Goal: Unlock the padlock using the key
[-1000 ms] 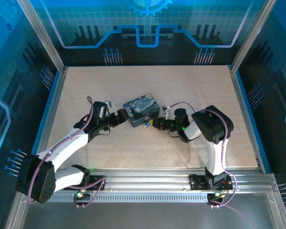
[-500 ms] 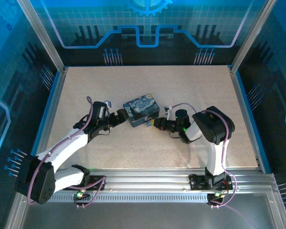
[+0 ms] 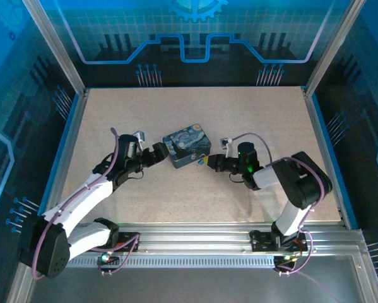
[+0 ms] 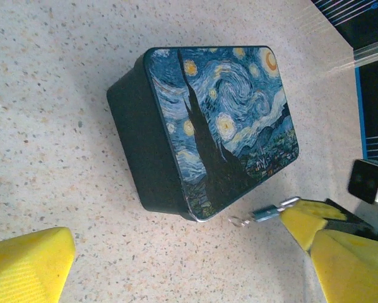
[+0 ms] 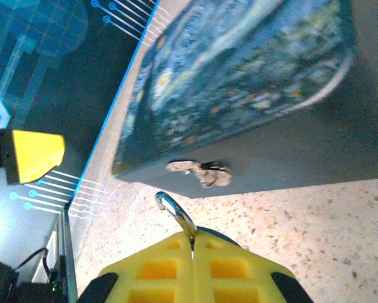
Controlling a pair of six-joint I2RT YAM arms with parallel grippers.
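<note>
Wide apart, the left fingers (image 4: 24,265) hold nothing. The yellow pad that shows low in the left wrist view stands clear of everything, with bare speckled tabletop (image 3: 252,113) around it. Just ahead of these fingers lies the tin box (image 4: 220,126), flat on the tabletop. Its starry-night lid faces up and one dark side wall is turned toward them, with a gap between pad and wall.

On the far side of the box, the right fingers (image 5: 163,268) are pressed tightly together, pad against pad. They are pinched on the padlock's thin silver shackle, which runs straight out from between their tips toward the box. On that shackle, just beyond the fingertips, sits a tiny dark-and-silver body that looks like the padlock's. The shackle ends in a small curved loop that points at the box. The join between key and padlock is too small to make out, so I cannot tell how far one sits inside the other.

In the right wrist view the loop shows as a bright hook straight ahead of the closed pads. Just past the hook, a small silver fitting (image 5: 198,172) sits on the box's dark side wall under the rim of the lid. Hook and fitting are close but apart. In the overhead view the box lies between the two sets of fingers, near both and touched by neither.
</note>
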